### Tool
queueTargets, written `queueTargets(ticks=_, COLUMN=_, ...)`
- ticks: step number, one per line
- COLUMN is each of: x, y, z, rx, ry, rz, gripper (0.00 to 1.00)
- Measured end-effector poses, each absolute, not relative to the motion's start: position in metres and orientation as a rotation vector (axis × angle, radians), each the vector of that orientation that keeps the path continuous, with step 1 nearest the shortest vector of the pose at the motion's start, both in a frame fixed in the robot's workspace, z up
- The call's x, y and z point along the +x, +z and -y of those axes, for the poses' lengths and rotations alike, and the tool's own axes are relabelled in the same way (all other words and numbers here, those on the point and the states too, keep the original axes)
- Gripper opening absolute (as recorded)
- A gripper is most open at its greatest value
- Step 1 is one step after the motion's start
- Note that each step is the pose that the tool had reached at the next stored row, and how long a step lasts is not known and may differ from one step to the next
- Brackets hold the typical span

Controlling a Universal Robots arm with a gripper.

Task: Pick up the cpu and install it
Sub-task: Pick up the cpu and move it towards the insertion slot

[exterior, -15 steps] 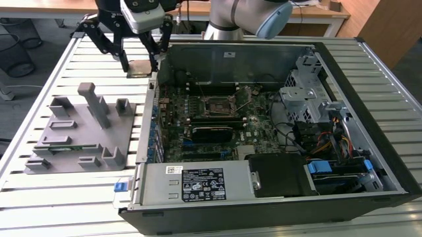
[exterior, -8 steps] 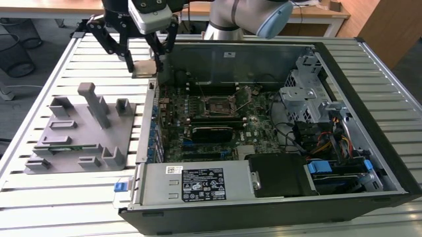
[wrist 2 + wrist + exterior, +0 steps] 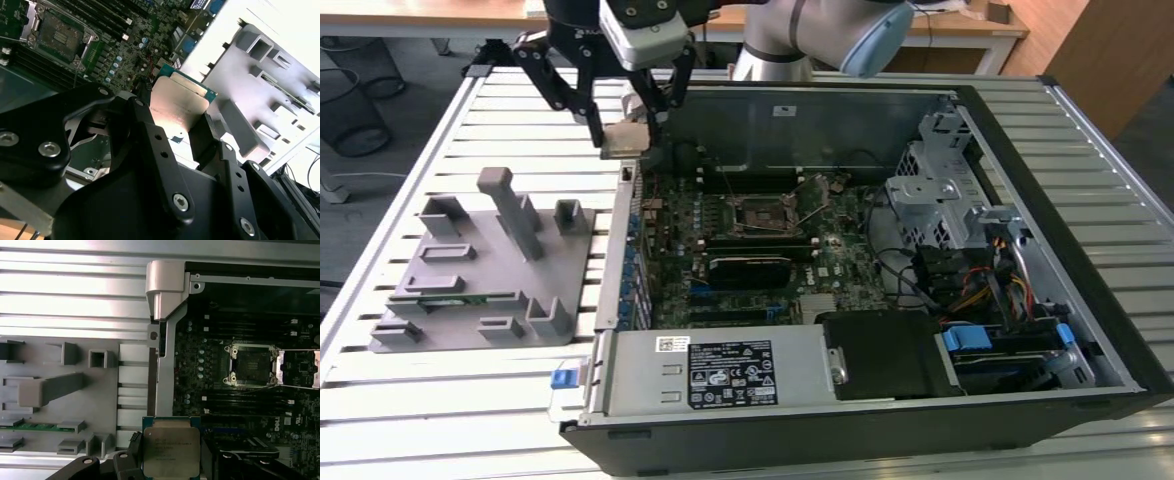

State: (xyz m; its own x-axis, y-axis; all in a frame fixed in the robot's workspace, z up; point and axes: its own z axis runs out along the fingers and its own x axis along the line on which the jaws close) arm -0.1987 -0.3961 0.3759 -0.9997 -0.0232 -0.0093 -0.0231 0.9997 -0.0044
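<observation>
The cpu (image 3: pixel 622 143) is a small square chip with a silver-grey top, and my gripper (image 3: pixel 624 133) is shut on it. It hangs in the air above the back corner of the open computer case (image 3: pixel 1067 200), on the exterior view's left. In both wrist views the cpu (image 3: pixel 171 450) (image 3: pixel 182 95) sits between my black fingers (image 3: pixel 150 145). The open socket (image 3: pixel 758 215) (image 3: pixel 252 365) (image 3: pixel 60 35) lies on the motherboard in the middle of the case, with its metal frame lifted. The chip is well apart from the socket.
A grey fixture tray (image 3: pixel 480 260) with upright posts stands on the slatted table, on the exterior view's left of the case; a green memory stick (image 3: pixel 447 297) lies in it. Inside the case are a power supply (image 3: pixel 720 370), drive cages (image 3: pixel 947 190) and cables.
</observation>
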Motion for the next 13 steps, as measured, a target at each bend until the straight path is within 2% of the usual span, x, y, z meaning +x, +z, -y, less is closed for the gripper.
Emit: queueTargets(ticks=13, x=-0.179, y=0.374, z=0.396, rx=-0.036, ry=-0.007, rz=-3.132, gripper=0.54)
